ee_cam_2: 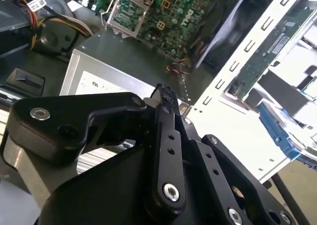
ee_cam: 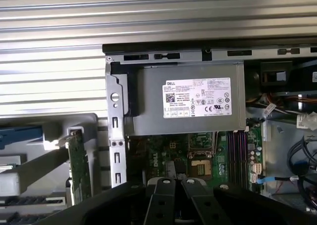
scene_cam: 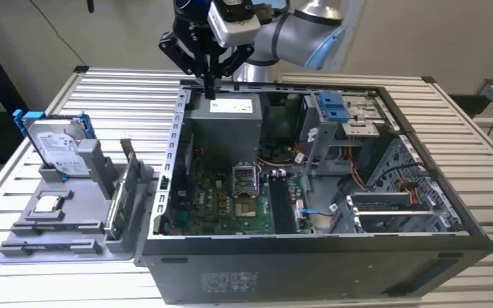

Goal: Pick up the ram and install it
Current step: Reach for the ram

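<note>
Exterior view: the end effector (scene_cam: 210, 93) hangs at the 12 o'clock end of the open computer case (scene_cam: 426, 212), just above the grey power supply (scene_cam: 225, 122). The case sits on the slatted counter (scene_cam: 118, 83).

End effector state: the fingers (ee_cam_2: 166, 98) are clenched, tips together. Nothing is between them.

Ram: in the first wrist view the ram (ee_cam: 29, 202) shows as a dark narrow strip lying low in the grey tray (ee_cam: 54, 123), near the upright green card (ee_cam: 79, 170). It is well apart from the end effector and nothing grips it.

Tray position, exterior view: on the counter at 9 o'clock from the case, just beside its wall. A hard drive (scene_cam: 58, 147) in a blue frame stands at the tray's 12 o'clock end. The green card stands on edge along the side nearest the case.

Inside the case: the green motherboard (scene_cam: 229, 205) lies at 6 o'clock from the power supply. Its dark memory slots (scene_cam: 281, 205) run lengthwise beside the processor socket (scene_cam: 244, 206).
</note>
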{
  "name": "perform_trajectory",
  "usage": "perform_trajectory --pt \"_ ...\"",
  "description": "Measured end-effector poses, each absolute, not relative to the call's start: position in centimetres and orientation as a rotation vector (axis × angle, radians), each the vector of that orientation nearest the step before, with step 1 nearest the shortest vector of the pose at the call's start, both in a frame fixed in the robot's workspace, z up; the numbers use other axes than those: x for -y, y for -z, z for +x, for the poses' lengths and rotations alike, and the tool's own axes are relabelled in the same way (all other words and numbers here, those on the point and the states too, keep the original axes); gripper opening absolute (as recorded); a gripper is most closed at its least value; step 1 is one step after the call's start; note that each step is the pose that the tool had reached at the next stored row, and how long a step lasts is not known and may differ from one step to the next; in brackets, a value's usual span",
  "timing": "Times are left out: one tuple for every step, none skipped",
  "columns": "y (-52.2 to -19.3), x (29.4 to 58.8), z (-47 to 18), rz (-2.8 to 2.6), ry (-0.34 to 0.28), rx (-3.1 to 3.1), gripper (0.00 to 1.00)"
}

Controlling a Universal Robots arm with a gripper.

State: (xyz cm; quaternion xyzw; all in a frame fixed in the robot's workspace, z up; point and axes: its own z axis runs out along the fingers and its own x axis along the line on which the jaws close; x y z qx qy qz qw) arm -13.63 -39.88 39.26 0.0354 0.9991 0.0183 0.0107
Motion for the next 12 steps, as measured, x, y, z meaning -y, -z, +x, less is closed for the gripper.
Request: perform_trajectory --pt "-39.3 39.9 -13.8 0.11 -0.057 -3.118 0.11" --pt "-39.3 39.9 -14.1 0.11 -0.057 -3.118 0.11" --pt "-39.3 39.9 -14.3 0.11 -0.057 -3.118 0.11" --pt "-39.3 39.9 -14.6 0.11 -0.057 -3.118 0.11" --pt "-39.3 39.9 -14.8 0.11 -0.057 -3.118 0.11" --pt "-39.2 39.9 -15.0 0.11 -0.057 -3.118 0.11" --pt "-39.2 39.9 -15.3 0.11 -0.057 -3.118 0.11" --pt "-39.2 39.9 -15.4 0.11 -0.057 -3.118 0.11" --pt "-39.2 39.9 -15.6 0.11 -0.057 -3.118 0.11" --pt "-39.2 39.9 -15.8 0.11 -0.057 -3.118 0.11" --pt "-39.2 39.9 -15.9 0.11 -0.057 -3.118 0.11" --pt "-39.2 39.9 -16.1 0.11 -0.057 -3.118 0.11"
